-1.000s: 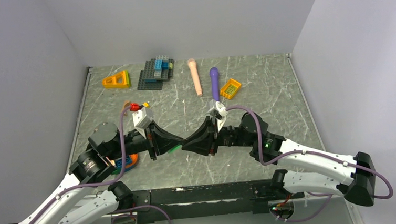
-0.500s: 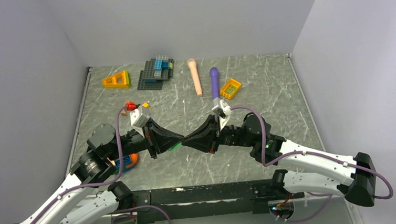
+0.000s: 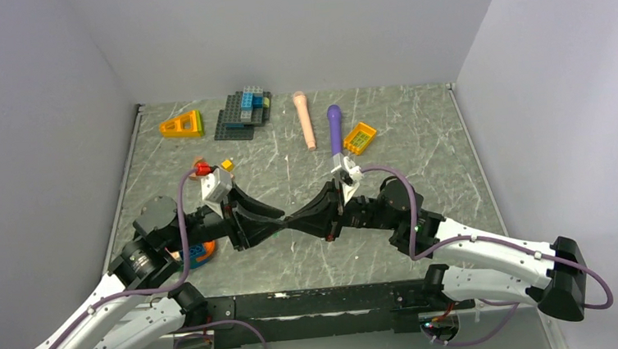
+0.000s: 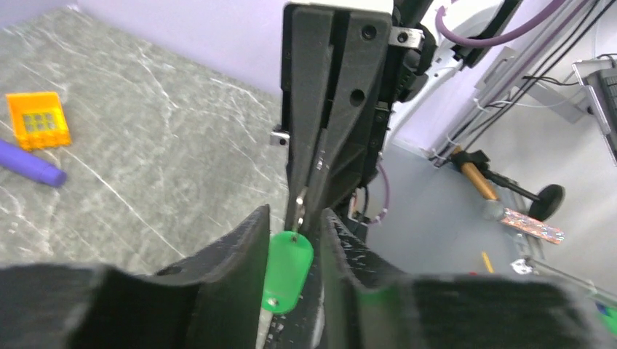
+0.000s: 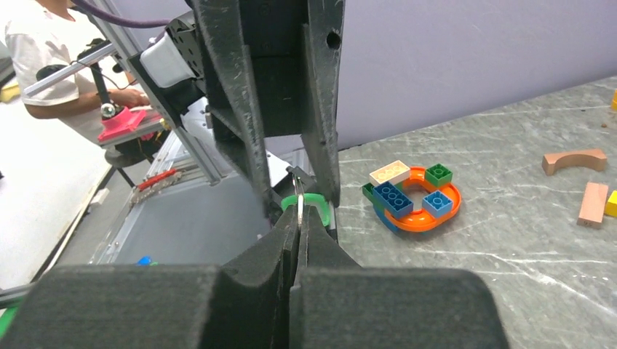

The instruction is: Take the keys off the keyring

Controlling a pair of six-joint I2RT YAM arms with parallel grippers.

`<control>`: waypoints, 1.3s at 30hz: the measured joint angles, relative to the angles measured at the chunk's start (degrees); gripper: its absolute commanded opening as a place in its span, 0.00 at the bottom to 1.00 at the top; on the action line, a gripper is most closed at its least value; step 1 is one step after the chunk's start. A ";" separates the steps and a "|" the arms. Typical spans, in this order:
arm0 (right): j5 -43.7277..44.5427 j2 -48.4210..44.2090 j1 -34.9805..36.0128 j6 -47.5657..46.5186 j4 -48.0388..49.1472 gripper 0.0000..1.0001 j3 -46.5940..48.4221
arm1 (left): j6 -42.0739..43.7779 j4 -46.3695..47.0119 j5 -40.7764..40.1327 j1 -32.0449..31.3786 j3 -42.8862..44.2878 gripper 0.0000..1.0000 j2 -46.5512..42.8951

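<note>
A grey-green table [image 3: 418, 134], veined with white, was enclosed by a plain pale back wall [image 3: 295, 28], a left wall [image 3: 31, 120] and a right wall [image 3: 562, 83] of similar lilac-white tone. Lighting was even and diffuse, casting only soft shadows.

Glossy plastic tag [image 4: 287, 273], metal keyring [image 5: 299, 206]

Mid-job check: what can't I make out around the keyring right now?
1. The keys: none show in any view. From above, the left gripper and right gripper meet and cover that spot.
2. The keyring: only a sliver in both wrist views; the right gripper's shut fingers hide the rest.
3. The green tag: left wrist view; whether the left gripper's fingers touch it is too fine to tell.
</note>
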 measured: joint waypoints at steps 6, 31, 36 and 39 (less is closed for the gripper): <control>-0.02 0.11 0.00 -0.44 0.42 0.00 0.00 | 1.40 -4.90 0.46 -0.13 1.92 0.52 0.31; -0.37 -0.07 -0.02 -0.83 -0.13 0.00 0.00 | 10.99 -17.90 -2.36 -0.13 12.04 0.20 3.98; -0.35 -0.07 -0.04 -0.85 -0.42 0.00 0.00 | 10.97 -17.66 -1.38 -0.13 11.58 0.18 4.26; -0.37 -0.07 -0.04 -0.83 -0.42 0.00 0.00 | 10.99 -17.53 -0.94 -0.13 11.56 0.16 4.44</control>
